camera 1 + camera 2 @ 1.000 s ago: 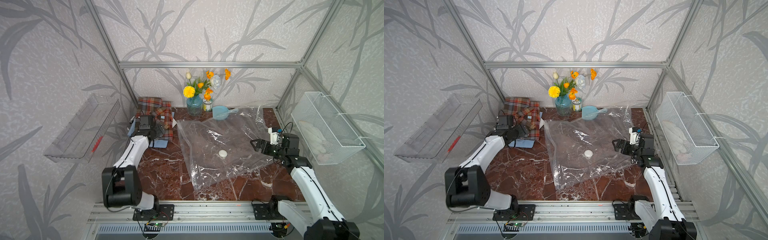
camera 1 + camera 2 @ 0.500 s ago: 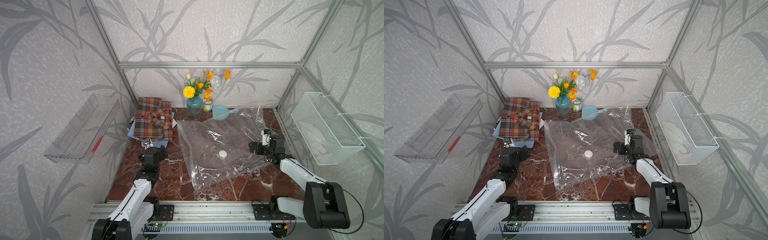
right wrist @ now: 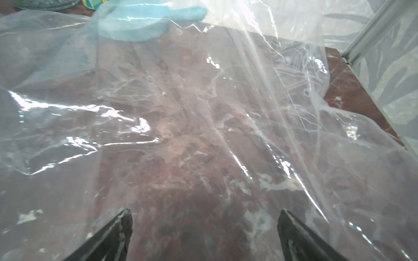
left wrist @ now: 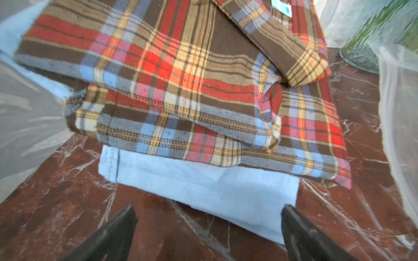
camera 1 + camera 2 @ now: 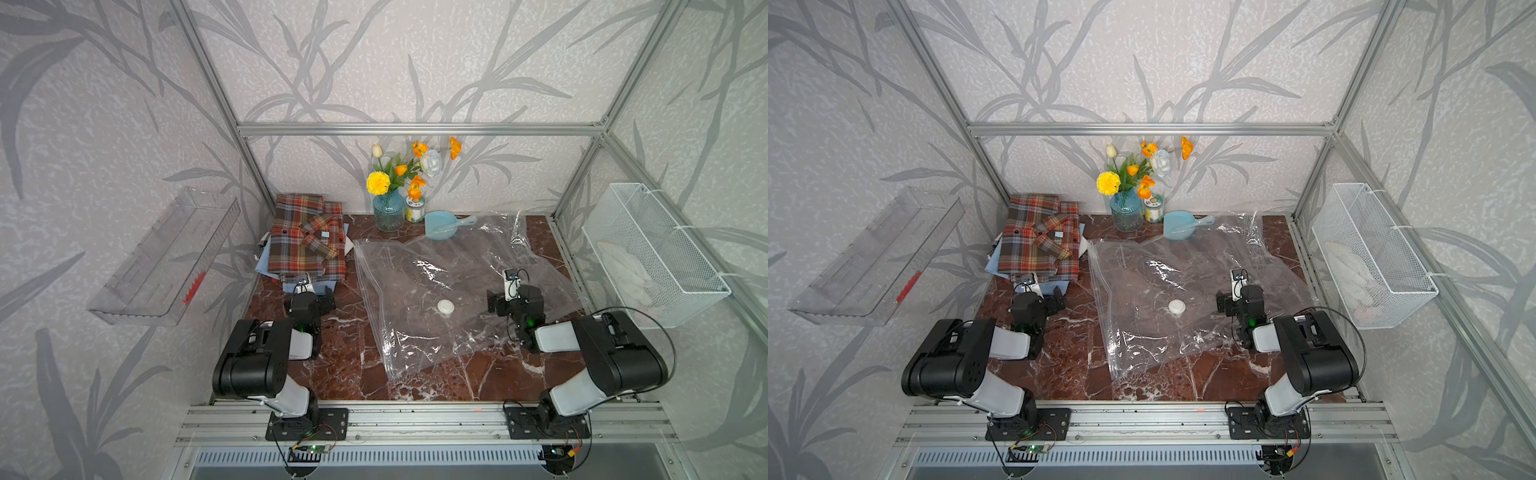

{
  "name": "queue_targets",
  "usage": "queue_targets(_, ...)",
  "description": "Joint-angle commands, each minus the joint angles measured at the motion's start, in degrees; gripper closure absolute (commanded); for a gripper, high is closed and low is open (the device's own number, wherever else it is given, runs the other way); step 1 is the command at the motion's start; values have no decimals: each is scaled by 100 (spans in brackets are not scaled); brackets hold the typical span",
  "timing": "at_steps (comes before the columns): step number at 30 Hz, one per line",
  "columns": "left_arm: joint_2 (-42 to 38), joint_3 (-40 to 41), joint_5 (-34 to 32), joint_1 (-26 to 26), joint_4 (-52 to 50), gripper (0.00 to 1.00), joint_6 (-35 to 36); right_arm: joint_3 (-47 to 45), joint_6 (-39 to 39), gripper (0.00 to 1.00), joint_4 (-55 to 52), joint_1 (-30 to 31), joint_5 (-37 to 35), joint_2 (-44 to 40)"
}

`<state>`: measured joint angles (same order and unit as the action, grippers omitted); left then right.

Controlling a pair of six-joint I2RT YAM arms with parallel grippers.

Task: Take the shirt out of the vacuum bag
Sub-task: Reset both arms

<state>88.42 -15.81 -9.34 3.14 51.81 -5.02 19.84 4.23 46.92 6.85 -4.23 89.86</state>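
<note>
Retracted left tool (image 4: 208, 212) from shirt (image 5: 307, 237), now lying just ahead, outside bag (image 5: 415, 332). Retracted right tool (image 3: 204, 214) too, above empty bag. Both spread wide, holding nothing. Likely finished.

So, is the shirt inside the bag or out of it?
Out. The shirt lies folded on blue cloth, beside the bag; through the bag's clear plastic only the table shows.

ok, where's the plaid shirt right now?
In both top views the plaid shirt lies folded at the table's far left corner, outside the vacuum bag and left of it, on a light blue cloth, the blue vase to its right.
</note>
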Motion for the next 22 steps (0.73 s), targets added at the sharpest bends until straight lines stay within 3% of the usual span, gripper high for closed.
queue_targets(1,6,-488,418,100,225,0,-11,246,-202,1,374,-167,-24,-130)
queue_targets(4,-196,-668,536,125,-512,0,-67,236,-194,1,355,-166,-28,-128)
queue_targets(7,-46,-558,507,101,-35,0,-17,353,-135,1,1,-138,12,-237)
queue_targets(9,-182,-664,516,100,-475,0,-37,346,-124,1,27,-139,36,-214)
queue_targets(22,-150,-635,522,95,-369,0,-20,426,0,1,-113,-138,335,-206)
